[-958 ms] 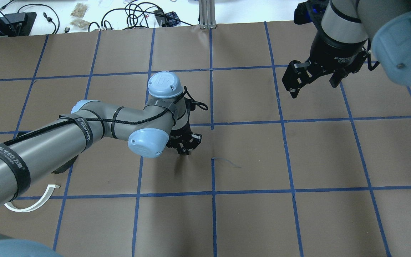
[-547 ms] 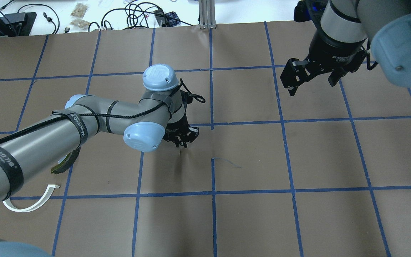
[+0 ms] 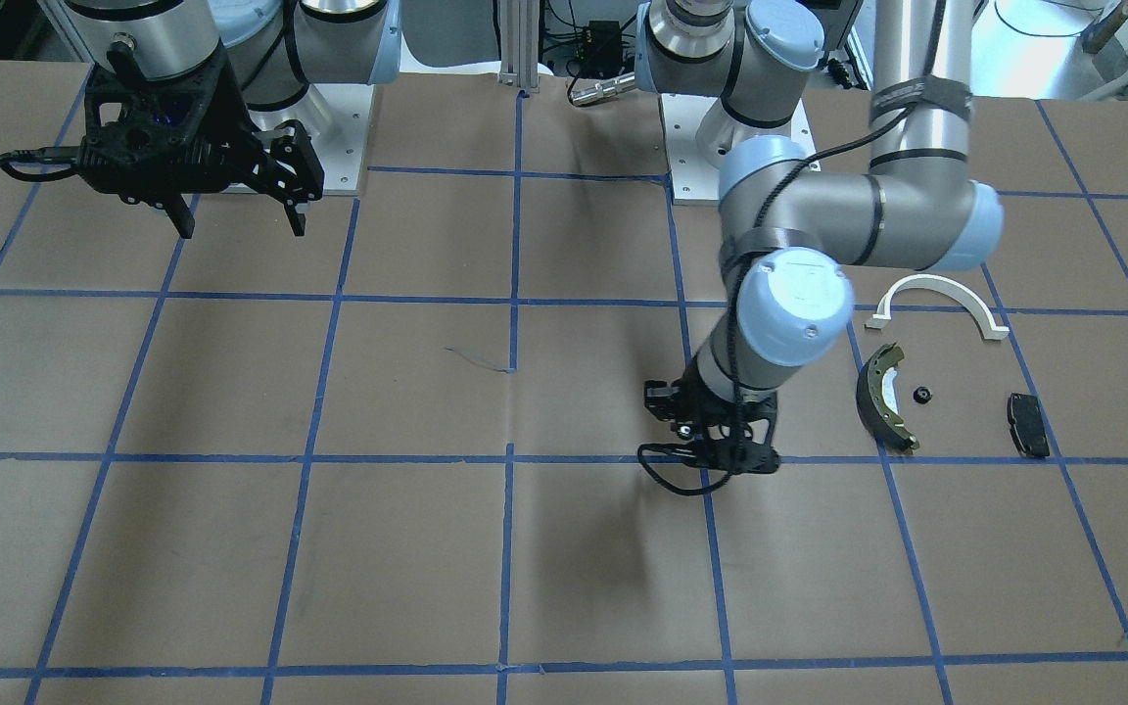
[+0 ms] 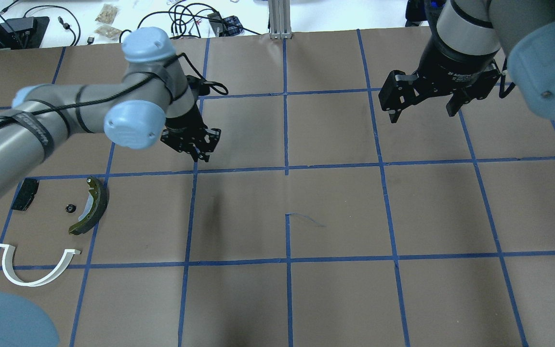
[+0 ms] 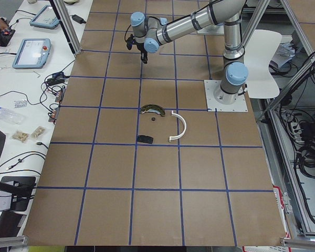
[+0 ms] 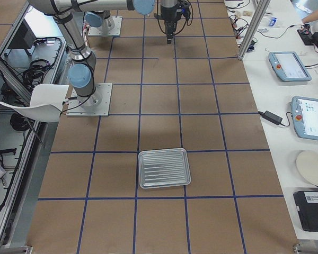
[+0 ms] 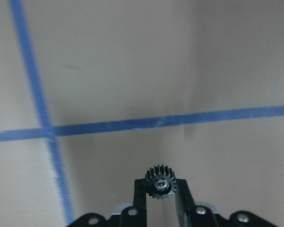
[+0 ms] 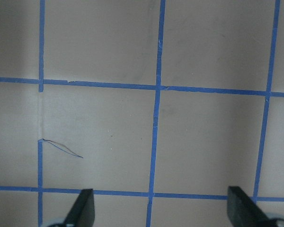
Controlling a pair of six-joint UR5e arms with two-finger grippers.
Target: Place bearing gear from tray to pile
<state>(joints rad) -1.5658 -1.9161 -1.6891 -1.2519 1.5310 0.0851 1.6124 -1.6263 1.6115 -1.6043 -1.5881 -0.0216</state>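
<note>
Left wrist view: the gear sits clamped between the jaws of the left gripper, above the taped tabletop. Overhead: within half a second that gripper has swung left and away from the central crossing, uncovering the pile. The right gripper hangs with jaws apart. Right-side view: the tray lies well apart from both arms.

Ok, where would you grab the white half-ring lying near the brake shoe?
Take the white half-ring at the middle of its arc, straight down from above, one claw finger inside the curve, one outside. It lies flat and the band is thin, with room on both sides there.
</note>
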